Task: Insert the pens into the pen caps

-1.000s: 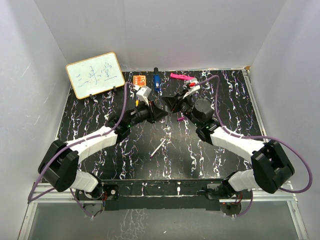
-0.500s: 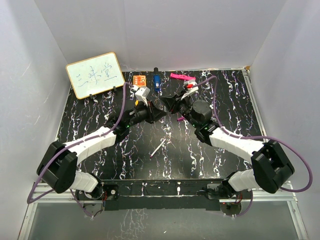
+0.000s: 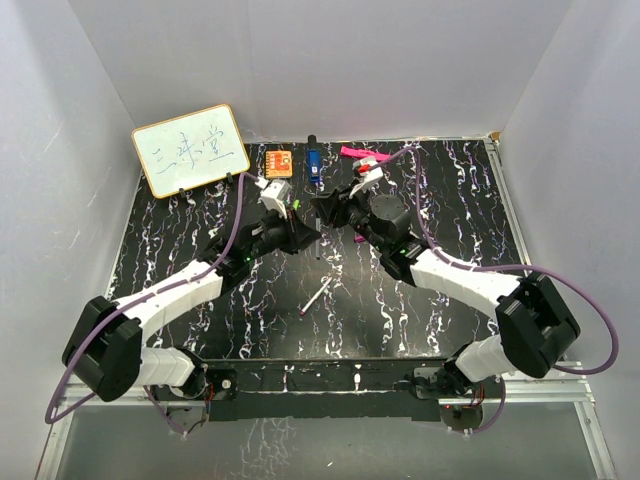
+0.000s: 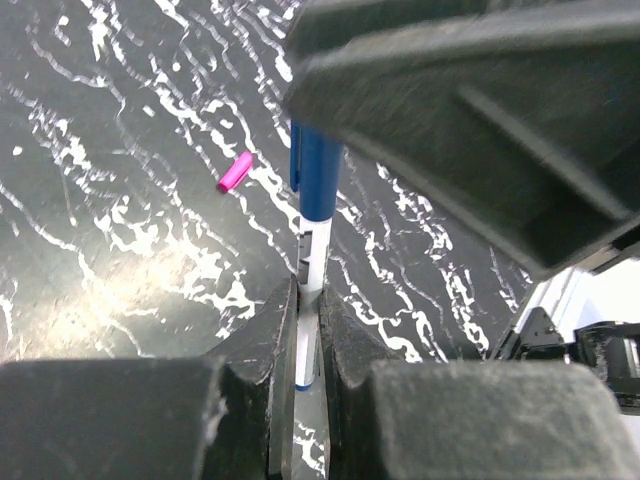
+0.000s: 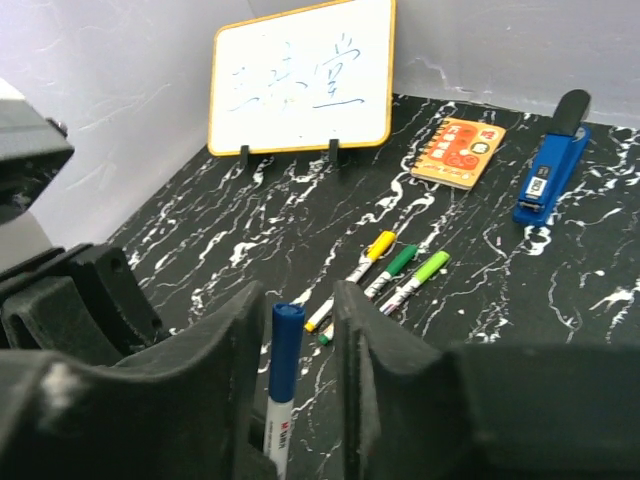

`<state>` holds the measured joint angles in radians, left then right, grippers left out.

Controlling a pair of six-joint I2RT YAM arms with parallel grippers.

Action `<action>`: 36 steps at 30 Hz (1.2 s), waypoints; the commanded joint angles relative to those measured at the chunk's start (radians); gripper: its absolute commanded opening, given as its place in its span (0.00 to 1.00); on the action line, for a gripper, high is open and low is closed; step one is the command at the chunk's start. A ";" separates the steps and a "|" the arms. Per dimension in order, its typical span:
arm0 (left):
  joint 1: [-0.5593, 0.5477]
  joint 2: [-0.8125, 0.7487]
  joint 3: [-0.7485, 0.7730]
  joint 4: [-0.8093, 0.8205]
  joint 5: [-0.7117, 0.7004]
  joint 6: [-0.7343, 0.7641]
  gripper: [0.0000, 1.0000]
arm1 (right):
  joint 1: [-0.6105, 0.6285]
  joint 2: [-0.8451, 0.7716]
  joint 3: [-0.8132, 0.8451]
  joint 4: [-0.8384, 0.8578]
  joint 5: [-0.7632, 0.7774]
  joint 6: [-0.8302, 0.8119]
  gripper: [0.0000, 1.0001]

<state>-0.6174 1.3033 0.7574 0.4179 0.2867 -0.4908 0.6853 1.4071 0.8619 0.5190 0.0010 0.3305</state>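
My left gripper is shut on the white barrel of a pen that wears a blue cap. The capped end stands between my right gripper's fingers, with a gap on one side; that gripper is open. In the top view the two grippers meet mid-table. Three capped pens, yellow, green and light green, lie together. One uncapped pen lies nearer the arm bases. A loose pink cap lies on the table.
A whiteboard stands at the back left. An orange notebook, a blue stapler and a pink marker lie along the back edge. White walls close in the black marbled table.
Both arms have shifted left. The right gripper has opened around the left gripper's pen, and the blue-capped end now sits between its fingers.
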 commanded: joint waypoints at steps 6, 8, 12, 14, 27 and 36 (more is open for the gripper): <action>-0.012 -0.016 -0.061 -0.111 -0.092 0.032 0.00 | -0.007 -0.031 0.055 0.037 0.077 -0.018 0.58; -0.012 -0.002 -0.059 -0.117 -0.111 0.039 0.00 | -0.007 -0.052 0.047 0.039 0.094 -0.022 0.62; -0.012 0.042 -0.017 -0.171 -0.163 0.081 0.00 | -0.007 -0.092 0.038 0.034 0.137 -0.037 0.77; -0.012 0.081 0.011 -0.208 -0.191 0.102 0.00 | -0.007 -0.105 0.041 0.013 0.163 -0.048 0.84; 0.004 0.299 0.214 -0.396 -0.391 0.194 0.00 | -0.009 -0.137 0.013 -0.091 0.322 -0.030 0.92; 0.045 0.502 0.407 -0.499 -0.434 0.228 0.00 | -0.009 -0.144 0.003 -0.141 0.353 -0.030 0.92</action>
<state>-0.5900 1.7561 1.0794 -0.0051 -0.0982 -0.2939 0.6796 1.3037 0.8677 0.3740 0.3164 0.2981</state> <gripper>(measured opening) 0.067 0.917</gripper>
